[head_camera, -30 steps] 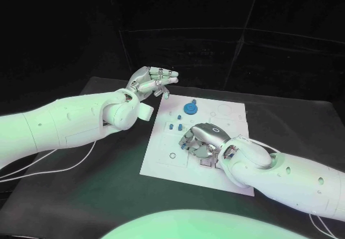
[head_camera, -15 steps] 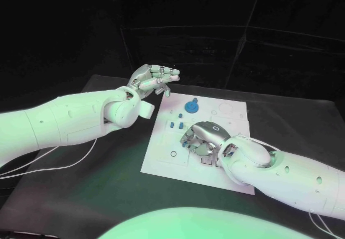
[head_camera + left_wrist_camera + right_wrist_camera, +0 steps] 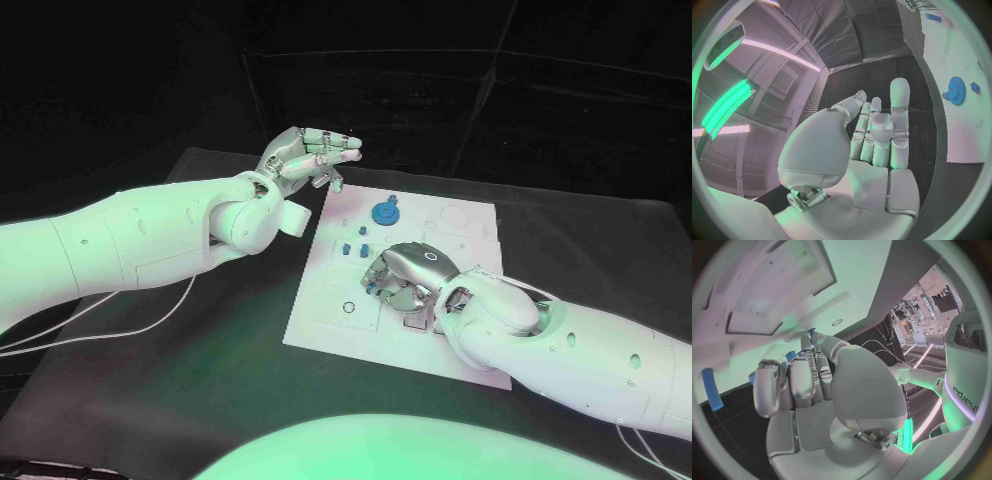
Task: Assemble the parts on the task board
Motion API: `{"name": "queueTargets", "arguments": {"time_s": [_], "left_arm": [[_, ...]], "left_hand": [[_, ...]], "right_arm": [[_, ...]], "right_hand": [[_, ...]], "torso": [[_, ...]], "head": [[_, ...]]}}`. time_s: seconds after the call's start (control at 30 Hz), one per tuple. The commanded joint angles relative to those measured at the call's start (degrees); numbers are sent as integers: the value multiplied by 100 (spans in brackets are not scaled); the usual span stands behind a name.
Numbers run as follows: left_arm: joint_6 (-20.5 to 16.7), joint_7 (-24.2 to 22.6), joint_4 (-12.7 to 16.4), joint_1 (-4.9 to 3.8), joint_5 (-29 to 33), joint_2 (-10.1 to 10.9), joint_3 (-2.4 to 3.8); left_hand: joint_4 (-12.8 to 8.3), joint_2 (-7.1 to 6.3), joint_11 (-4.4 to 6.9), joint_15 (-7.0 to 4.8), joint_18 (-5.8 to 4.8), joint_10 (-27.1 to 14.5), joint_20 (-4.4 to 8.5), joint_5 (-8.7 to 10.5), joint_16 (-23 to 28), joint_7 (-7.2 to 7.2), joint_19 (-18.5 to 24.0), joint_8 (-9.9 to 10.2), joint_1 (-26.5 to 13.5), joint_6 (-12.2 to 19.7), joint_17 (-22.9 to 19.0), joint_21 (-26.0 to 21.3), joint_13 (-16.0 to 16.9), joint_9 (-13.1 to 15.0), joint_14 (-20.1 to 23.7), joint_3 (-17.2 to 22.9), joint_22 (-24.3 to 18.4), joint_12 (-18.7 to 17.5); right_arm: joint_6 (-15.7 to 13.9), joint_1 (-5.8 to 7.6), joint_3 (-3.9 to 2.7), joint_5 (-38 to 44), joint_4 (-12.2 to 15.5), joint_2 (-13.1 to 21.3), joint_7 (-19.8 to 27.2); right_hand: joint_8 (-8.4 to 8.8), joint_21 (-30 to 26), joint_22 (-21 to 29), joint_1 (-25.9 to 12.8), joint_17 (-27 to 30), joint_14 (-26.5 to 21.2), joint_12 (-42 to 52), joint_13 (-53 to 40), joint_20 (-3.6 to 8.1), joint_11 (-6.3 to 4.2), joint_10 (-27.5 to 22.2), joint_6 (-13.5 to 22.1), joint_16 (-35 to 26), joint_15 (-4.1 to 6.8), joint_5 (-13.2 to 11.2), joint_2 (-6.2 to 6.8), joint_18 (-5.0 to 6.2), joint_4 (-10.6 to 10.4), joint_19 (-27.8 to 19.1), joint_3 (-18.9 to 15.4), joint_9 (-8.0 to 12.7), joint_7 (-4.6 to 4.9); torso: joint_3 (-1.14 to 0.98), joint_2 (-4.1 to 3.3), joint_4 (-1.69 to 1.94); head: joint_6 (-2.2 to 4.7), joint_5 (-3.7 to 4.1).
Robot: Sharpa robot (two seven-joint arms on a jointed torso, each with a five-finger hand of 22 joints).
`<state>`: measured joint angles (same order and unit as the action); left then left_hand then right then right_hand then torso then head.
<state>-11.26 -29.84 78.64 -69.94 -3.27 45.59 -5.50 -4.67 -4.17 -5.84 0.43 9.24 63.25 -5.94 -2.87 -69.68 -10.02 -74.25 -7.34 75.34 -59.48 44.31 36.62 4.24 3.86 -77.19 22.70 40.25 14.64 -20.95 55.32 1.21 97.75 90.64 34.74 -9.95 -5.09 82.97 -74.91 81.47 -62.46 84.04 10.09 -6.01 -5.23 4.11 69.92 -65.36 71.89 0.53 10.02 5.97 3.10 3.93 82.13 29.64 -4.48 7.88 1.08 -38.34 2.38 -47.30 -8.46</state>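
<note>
The white task board (image 3: 320, 325) lies in the middle of the table. A blue gear (image 3: 384, 215) stands near its far edge, and the left wrist view shows the gear (image 3: 955, 91) too. Two small blue pegs (image 3: 355, 250) stand left of the board's centre. My right hand (image 3: 408, 277) hovers low over the board's middle with its fingers curled down. Small blue parts (image 3: 791, 356) sit right at its fingertips, and a blue peg (image 3: 712, 389) lies apart from them. Whether the fingers pinch a part is hidden. My left hand (image 3: 307, 155) hovers above the board's far left corner, holding nothing, fingers extended.
Black table (image 3: 188, 370) surrounds the board. White cables (image 3: 87, 335) trail across it under my left arm. My right forearm (image 3: 577, 350) covers the board's near right corner.
My left hand has stayed still. My right hand stays over the board's middle.
</note>
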Motion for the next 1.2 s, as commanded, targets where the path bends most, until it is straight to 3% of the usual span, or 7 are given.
{"name": "queueTargets", "arguments": {"time_s": [0.03, 0.2, 0.37, 0.63, 0.8, 1.0, 1.2], "left_arm": [[80, -14, 5, -10, 21, 0, 6], [94, 3, 1, -10, 21, 1, 6], [106, 26, -6, -10, 20, 3, 6], [125, 55, -19, -10, 20, 3, 6], [136, 70, -34, -10, 20, 2, 6], [145, 81, -44, -10, 20, 2, 6], [169, 114, -60, -10, 20, 8, 5]], "left_hand": [[-26, -20, 20, 9, 113, -39, -4, -19, 2, 0, 26, 20, 29, 43, -7, -19, -7, -9, 37, -19, -6, 39], [-26, -20, 20, 9, 113, -39, -4, -19, 2, 0, 26, 20, 29, 43, -7, -19, -7, -9, 37, -19, -6, 39], [-26, -22, 18, 11, 113, -45, -6, -19, 6, -2, 27, 22, 25, 48, -20, -21, -7, -9, 42, -24, -8, 40], [-26, -25, 16, 13, 113, -50, -7, -19, 3, -4, 27, 23, 22, 53, -18, -22, -7, -9, 43, -29, -9, 41], [-26, -28, 14, 14, 113, -52, -9, -17, 3, -5, 27, 23, 18, 56, -20, -23, -7, -9, 44, -33, -9, 42], [-26, -28, 14, 14, 113, -52, -9, -17, 3, -5, 27, 23, 18, 56, -20, -23, -7, -9, 44, -33, -9, 42], [-26, -31, 13, 15, 113, -55, -10, -16, -12, -6, 27, 24, 14, 59, 10, -25, -7, -8, 36, -39, -10, 44]], "right_arm": [[329, 3, 5, 163, -6, -13, -102], [616, 3, 7, 336, -4, -33, -174], [598, 3, 8, 456, -7, -34, -255], [411, 4, 9, 478, -15, -32, -238], [217, 4, 9, 419, -23, -28, -164], [-147, 5, 9, 368, 52, 46, -121], [-419, 19, 3, 218, 405, 375, -129]], "right_hand": [[24, 15, -445, -56, 4, 159, -30, -1, -21, -8, -2, -12, 34, 16, 15, -15, -30, 12, 13, 2, -4, 46], [28, 17, -449, -117, 12, 158, -38, -2, -30, -7, -6, -19, 39, 11, -33, 0, -30, -3, 11, -36, -6, 45], [66, 6, -433, -170, 33, 153, -79, 12, -40, 9, -62, 35, 37, 0, -56, 15, -25, -14, -7, -67, 6, 59], [148, -66, -329, -306, 125, 126, -309, 121, -108, 123, -427, 260, 2, -91, -73, 89, 1, -61, -99, -81, 49, 145], [163, -297, 4, -399, 388, 49, -530, 240, -218, 277, -928, 659, -153, -218, -96, 212, 86, -88, -357, -99, 84, 276], [155, -511, 292, -415, 632, -22, -524, 228, -264, 300, -1247, 997, -308, -239, -127, 289, 162, -91, -562, -243, 77, 252], [133, -506, 277, -445, 639, -8, -380, 207, -257, 282, -1199, 1014, -297, -225, -81, 298, 156, -125, -527, -360, 61, 244]], "torso": [[1, 0, 2], [0, -1, 0], [-2, 0, -4], [-1, 0, 4], [0, 0, 0], [-6, -1, -3], [4, 12, -6]], "head": [[-7, 1], [-15, -6], [-20, -3], [-20, 8], [-15, 7], [-8, 13], [21, 34]]}}
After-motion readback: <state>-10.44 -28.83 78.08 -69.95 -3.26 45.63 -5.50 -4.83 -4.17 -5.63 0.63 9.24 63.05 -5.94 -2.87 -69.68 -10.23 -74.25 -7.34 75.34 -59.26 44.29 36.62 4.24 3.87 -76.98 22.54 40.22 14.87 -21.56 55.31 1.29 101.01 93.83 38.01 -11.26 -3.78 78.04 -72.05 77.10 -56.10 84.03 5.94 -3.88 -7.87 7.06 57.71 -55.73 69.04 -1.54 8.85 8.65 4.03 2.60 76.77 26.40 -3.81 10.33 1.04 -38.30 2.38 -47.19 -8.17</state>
